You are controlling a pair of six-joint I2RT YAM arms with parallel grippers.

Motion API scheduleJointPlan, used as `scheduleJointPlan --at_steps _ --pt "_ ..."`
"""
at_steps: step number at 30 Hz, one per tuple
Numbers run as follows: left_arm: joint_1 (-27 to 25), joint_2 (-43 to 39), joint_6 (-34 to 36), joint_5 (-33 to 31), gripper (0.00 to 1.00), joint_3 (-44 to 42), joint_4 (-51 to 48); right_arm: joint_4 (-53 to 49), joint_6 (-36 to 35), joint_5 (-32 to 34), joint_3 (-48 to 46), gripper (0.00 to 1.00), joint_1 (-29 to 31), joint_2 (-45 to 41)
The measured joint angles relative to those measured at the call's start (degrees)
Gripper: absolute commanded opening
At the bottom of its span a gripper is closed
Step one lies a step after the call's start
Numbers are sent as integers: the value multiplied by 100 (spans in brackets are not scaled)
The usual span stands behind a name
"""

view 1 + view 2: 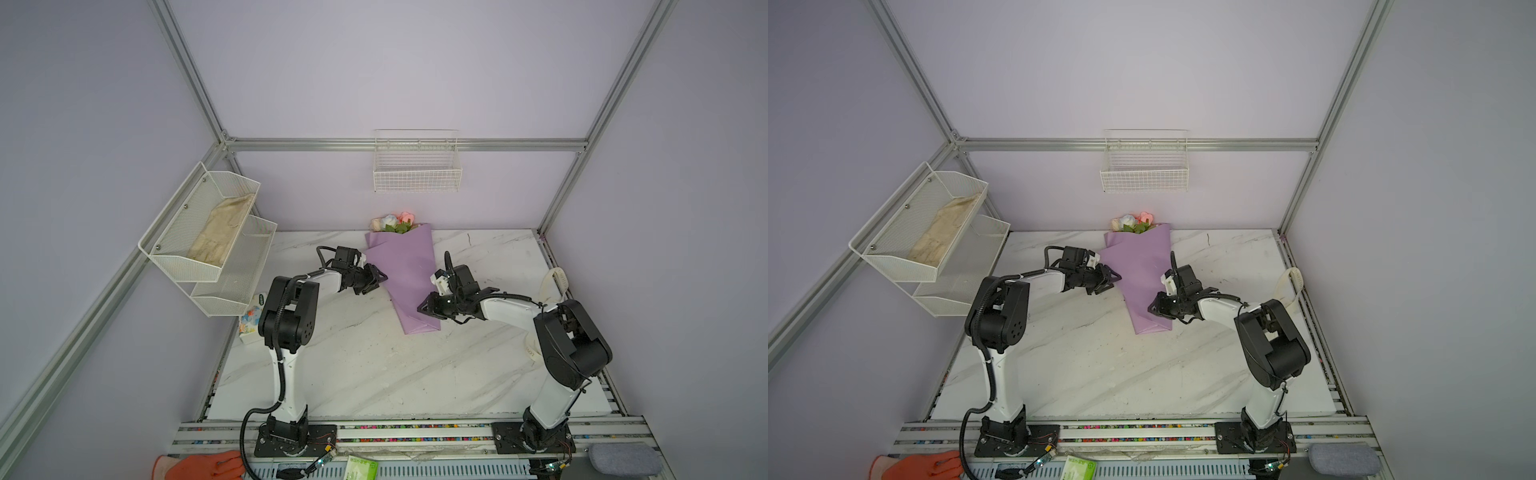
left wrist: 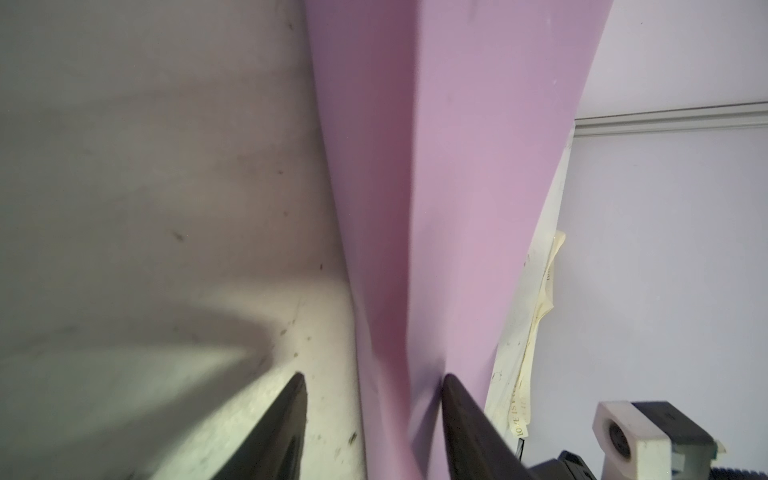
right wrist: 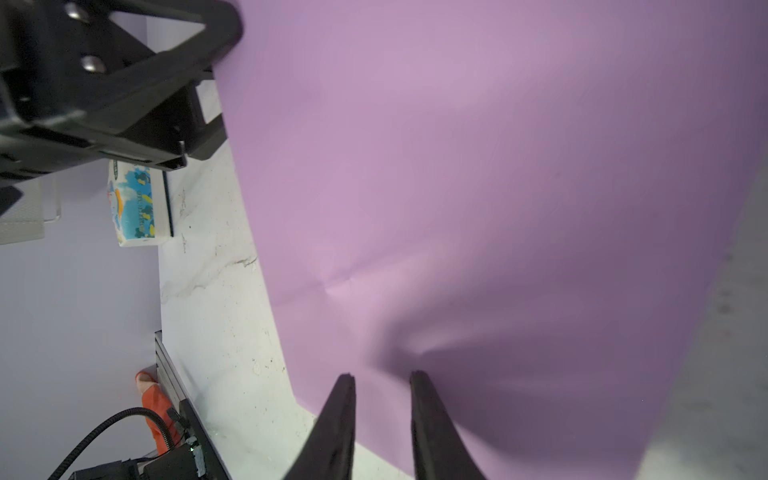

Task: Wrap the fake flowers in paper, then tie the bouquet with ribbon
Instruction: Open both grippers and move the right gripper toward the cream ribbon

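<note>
The black two-finger left gripper (image 2: 374, 386) (image 1: 380, 279) has its jaws set well apart. The long edge of a lilac paper sheath runs through the gap. One finger (image 2: 461, 415) touches the paper, and the other stands clear over the white marble-pattern bench (image 1: 374, 374).

The black two-finger right gripper (image 3: 382, 384) (image 1: 422, 307) has its jaws parted by a narrow gap, with nothing pinched between them. Both tips are over the lilac paper. Whether they press on it cannot be told. A shallow crease in the paper lies just ahead of the tips.

The bouquet of fake flowers (image 1: 405, 270) lies flat on the bench between the two grippers. It is a cone of lilac paper with pink, pale blue and cream rose heads and green leaves at its wide end.
- The left gripper meets it about halfway along one side.
- The right gripper meets the opposite side, nearer the narrow folded end.
- The flower heads lie beyond both grippers, against the rear wall.

Behind the right gripper, past its arm, a long cream ribbon with printed letters (image 1: 555, 282) rests near the bench edge, well apart from the bouquet.

Behind the left gripper, beside its arm, a blue-and-white printed tissue pack (image 1: 251, 320) sits at the opposite bench edge
</note>
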Motion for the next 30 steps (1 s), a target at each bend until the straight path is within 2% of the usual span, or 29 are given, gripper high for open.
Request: scheduleJointPlan --at_steps 4,8,13,17,22,27,30 --pt "26 -518 17 -160 64 -476 -131 -44 -4 83 343 27 151 455" --pt "31 -1082 96 -365 70 -863 -286 -98 11 173 352 34 186 356" --pt "31 -1867 153 -507 70 -1207 -413 -221 109 549 267 41 118 -439" --pt "31 -2326 155 -507 68 -1377 -420 -216 173 861 92 42 -114 -1139" --pt "28 -2634 155 -485 65 -1497 -444 -326 203 1202 -177 42 -389 -1526" --pt "-70 -2822 162 -450 65 -1576 -459 -822 334 2072 -601 43 -616 -2061" --pt "-280 -2916 166 -450 64 -1582 -463 -1078 496 2492 -992 41 -1071 -2791"
